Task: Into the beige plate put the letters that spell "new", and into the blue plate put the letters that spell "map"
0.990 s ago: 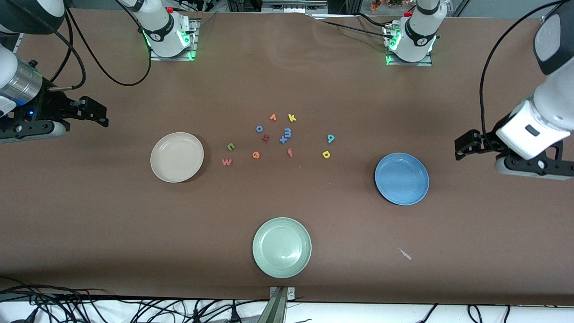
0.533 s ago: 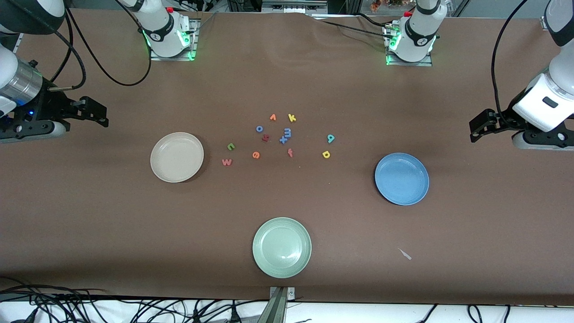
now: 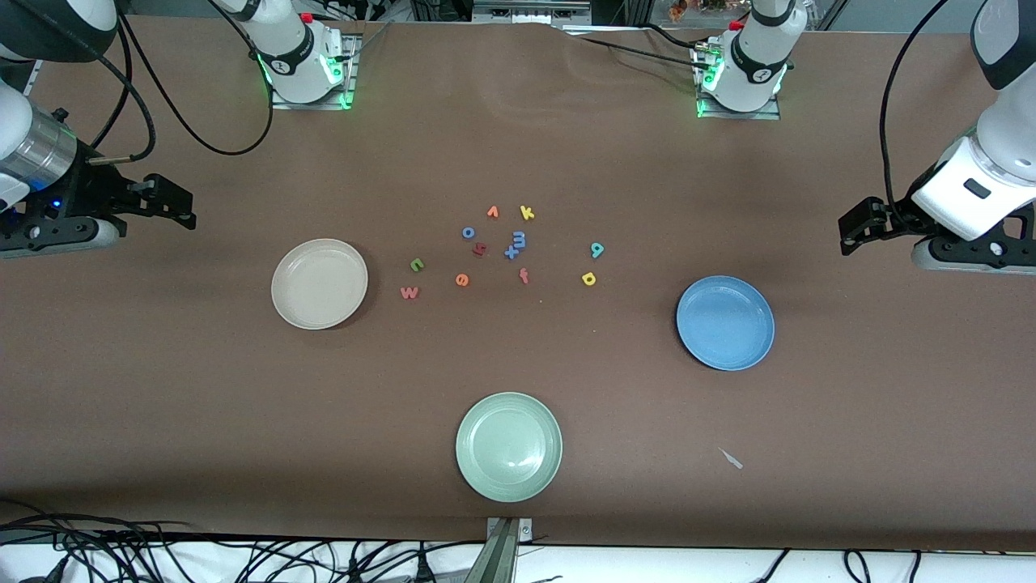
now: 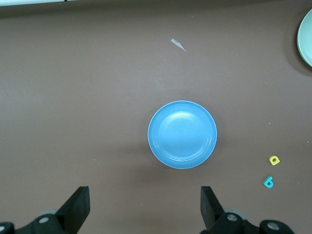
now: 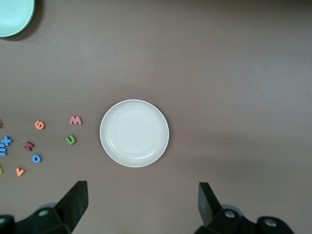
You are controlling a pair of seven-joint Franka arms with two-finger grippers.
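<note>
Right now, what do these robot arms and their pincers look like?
Both arms are glossy white with dark joint bands, black cables and green lights at their bases. The right gripper and left gripper are black, two-fingered; the right wrist has a silver collar.

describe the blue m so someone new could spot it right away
Start at the cluster of foam letters in the middle of the brown table, between the beige plate and the blue plate. The blue m lies near its centre, touching the blue x; it is the only humped blue letter.
</note>
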